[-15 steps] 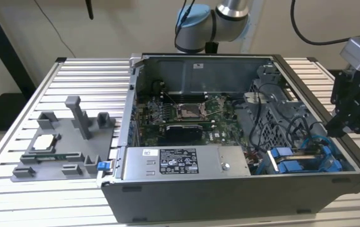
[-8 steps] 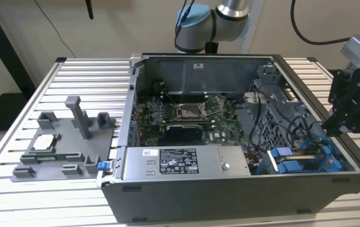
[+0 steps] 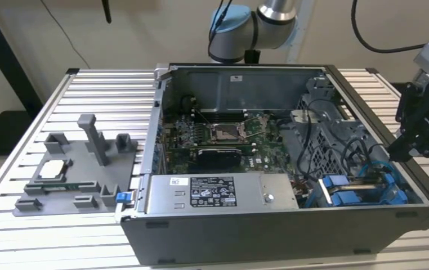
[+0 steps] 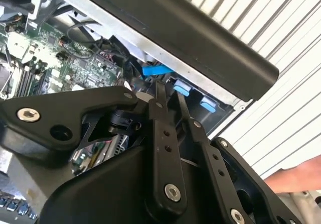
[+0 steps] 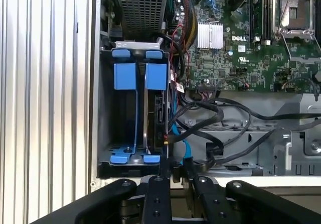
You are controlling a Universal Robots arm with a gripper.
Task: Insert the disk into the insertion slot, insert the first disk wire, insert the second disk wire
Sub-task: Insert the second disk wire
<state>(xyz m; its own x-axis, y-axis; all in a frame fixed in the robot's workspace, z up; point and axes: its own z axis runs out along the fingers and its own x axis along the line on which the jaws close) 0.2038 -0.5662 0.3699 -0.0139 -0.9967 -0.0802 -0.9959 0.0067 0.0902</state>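
Already seated, the disk stands on edge in the insertion slot, long axis running straight away from the gripper, whose fingers are pinched nearly together, empty, just short of it.

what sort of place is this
Most likely a robotics lab bench: an open grey desktop computer case lies on a ribbed aluminium slat table, a grey plastic fixture tray with upright posts beside it, and a robot arm's black gripper hangs at the case's edge.
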